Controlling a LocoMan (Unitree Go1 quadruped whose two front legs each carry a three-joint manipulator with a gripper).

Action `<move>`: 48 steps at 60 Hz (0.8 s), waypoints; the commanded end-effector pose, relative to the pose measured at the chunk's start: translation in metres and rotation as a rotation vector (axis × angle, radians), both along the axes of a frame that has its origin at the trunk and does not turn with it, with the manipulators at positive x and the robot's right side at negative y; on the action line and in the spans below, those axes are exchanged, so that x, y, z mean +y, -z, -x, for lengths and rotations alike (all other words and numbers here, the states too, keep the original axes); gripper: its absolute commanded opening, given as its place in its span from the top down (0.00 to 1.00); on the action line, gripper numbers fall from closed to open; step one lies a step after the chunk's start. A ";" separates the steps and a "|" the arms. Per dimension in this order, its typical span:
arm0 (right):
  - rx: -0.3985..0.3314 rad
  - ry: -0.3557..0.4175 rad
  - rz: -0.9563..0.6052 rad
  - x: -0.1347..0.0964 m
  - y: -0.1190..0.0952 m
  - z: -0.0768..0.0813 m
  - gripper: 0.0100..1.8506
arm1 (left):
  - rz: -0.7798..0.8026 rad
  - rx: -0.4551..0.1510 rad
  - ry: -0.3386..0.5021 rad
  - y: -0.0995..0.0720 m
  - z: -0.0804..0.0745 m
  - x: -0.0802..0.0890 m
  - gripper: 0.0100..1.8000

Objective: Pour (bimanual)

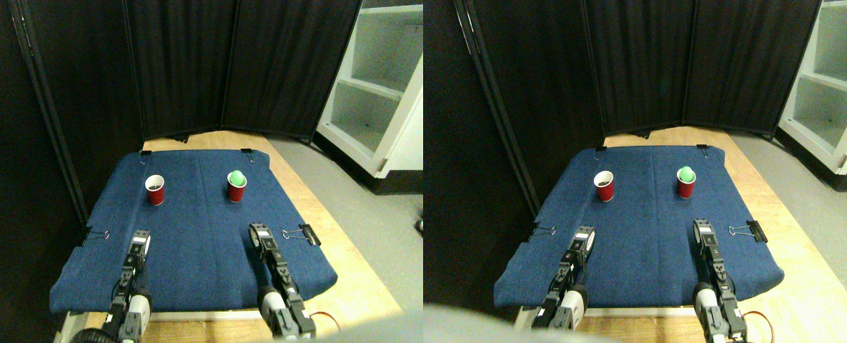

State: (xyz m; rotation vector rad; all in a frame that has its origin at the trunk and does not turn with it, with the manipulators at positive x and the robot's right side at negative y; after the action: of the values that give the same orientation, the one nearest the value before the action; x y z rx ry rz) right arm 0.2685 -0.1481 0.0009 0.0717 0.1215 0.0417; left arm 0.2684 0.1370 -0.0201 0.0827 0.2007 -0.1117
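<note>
Left gripper and right gripper, jaw state indiscernible, low on blue cloth. Beyond, well apart: left red cup upright ahead of left gripper; right red cup, green ball atop, ahead of right gripper.

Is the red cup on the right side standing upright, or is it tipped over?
Upright. The right cup stands on its base on the blue cloth, open rim facing up, with a green ball resting in its mouth.

Two red cups, one holding a green ball, plain dark blue cloth, black curtain
</note>
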 end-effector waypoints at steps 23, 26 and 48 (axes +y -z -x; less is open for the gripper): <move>-0.040 -0.015 0.011 0.001 -0.006 0.000 0.79 | 0.012 -0.034 0.011 -0.007 -0.002 0.000 0.82; -0.043 -0.011 0.020 0.001 -0.006 0.000 0.78 | 0.015 -0.037 0.016 -0.007 -0.002 0.001 0.82; -0.158 0.004 -0.224 0.004 -0.029 -0.003 0.66 | 0.171 -0.100 -0.006 -0.042 -0.008 -0.006 0.48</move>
State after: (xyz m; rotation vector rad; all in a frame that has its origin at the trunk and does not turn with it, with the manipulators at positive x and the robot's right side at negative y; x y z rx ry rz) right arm 0.2686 -0.1438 0.0180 0.2984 0.0026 0.0807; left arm 0.2741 0.1376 0.0041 -0.0832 0.1503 -0.0999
